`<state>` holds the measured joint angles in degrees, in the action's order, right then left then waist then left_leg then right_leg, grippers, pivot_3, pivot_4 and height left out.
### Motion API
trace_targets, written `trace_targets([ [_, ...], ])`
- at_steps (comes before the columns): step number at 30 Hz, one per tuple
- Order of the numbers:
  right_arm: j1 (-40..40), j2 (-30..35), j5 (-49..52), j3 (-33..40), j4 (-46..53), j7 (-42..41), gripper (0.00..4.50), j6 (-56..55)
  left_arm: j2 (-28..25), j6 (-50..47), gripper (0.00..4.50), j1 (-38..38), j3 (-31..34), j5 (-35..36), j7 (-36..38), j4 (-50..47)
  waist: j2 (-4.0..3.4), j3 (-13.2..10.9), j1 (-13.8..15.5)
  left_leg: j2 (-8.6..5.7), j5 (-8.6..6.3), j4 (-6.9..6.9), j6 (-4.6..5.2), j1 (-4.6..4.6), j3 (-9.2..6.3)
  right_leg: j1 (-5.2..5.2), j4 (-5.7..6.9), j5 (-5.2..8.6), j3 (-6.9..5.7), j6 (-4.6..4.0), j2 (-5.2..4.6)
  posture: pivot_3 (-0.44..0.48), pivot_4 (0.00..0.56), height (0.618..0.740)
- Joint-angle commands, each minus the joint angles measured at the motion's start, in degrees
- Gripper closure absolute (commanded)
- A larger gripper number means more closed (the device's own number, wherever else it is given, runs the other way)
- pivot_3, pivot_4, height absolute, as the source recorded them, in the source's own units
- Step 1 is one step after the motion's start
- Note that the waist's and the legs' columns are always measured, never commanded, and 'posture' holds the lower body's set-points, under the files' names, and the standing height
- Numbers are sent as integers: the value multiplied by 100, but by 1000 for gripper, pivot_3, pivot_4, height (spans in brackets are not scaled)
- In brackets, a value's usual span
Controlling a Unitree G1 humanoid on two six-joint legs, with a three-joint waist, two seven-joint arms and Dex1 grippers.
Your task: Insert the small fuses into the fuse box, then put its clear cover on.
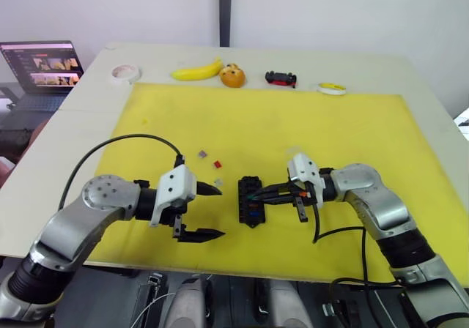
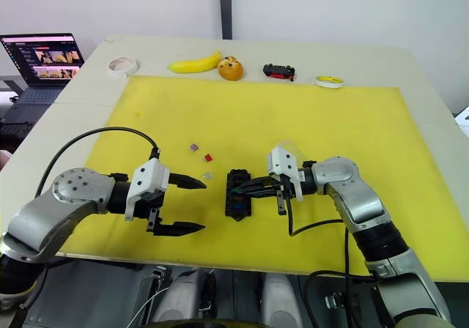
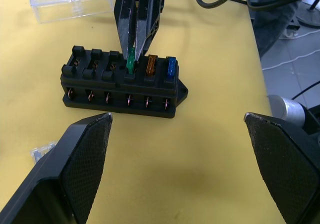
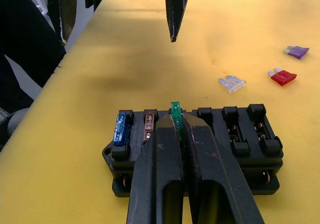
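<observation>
The black fuse box lies on the yellow mat between my two grippers. A blue fuse and an amber fuse stand in the two slots at one end. My right gripper is shut on a green fuse, held upright at the slot beside the amber one. My left gripper hovers open just left of the box, holding nothing. Three loose fuses lie on the mat left of the box: grey-purple, red and clear. The clear cover lies behind my right gripper.
Along the table's far edge sit a banana, an orange toy, a black-and-red toy car, a tape roll and a yellow-white ring. A laptop stands at the far left.
</observation>
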<state>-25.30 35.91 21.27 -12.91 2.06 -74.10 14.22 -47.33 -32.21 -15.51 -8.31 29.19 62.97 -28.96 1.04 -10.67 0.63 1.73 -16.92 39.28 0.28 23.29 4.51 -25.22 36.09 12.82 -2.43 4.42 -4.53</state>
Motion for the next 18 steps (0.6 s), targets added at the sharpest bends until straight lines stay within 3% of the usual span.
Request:
trace_targets([
  [1, -12, -39, -41, -7, 26, -53, 4500, -72, -13, 16, 50, -47, 25, 17, -12, -191, 0, 0, 0, 0, 0, 0, 0, 0, 0, 0, 0, 0, 0, 0, 0, 0, 150, 737],
  [13, 61, -98, -346, -210, -263, -124, 4500, -291, 23, -64, 50, -60, -5, 46, -90, -253, 2, 5, -9, 1, 1, 0, -2, -9, 0, 7, 2, 0, 0, 0, 3, 0, 150, 737],
  [18, 6, -27, -522, -317, -407, -196, 4500, -293, 58, -56, 50, -118, -11, 15, -104, -202, 2, 5, -11, 2, -1, -4, 1, -66, 0, 61, -2, 2, 0, -1, 5, 0, 150, 737],
])
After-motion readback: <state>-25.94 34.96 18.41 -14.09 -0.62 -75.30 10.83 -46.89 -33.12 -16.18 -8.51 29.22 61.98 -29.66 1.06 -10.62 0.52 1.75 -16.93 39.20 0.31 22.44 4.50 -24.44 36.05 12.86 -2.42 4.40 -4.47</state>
